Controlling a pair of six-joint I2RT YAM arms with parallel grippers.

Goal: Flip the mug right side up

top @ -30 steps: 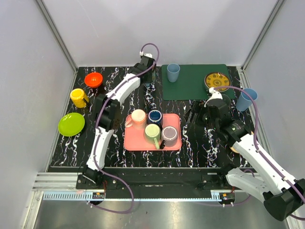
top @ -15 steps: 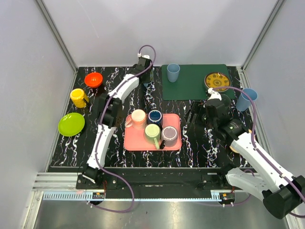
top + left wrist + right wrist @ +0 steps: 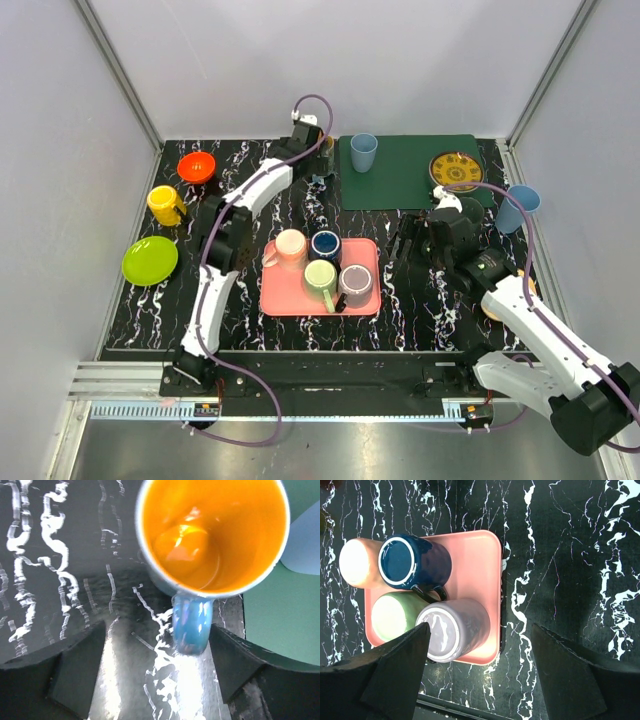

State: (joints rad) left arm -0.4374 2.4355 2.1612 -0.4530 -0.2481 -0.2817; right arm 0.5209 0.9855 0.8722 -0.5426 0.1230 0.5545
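Two arms in play, and the mug (image 3: 212, 535) stands upright at the top of the left wrist view, orange inside facing up, on the desk (image 3: 50, 580) just beside the green mat (image 3: 280, 610). Left fingers (image 3: 80, 675) are spread either side of its handle (image 3: 190, 625), gripping nothing, so the job looks done. Right fingers (image 3: 395, 665) are also spread and empty, parked above the desk just right of the pink tray (image 3: 485, 580), out of the way.
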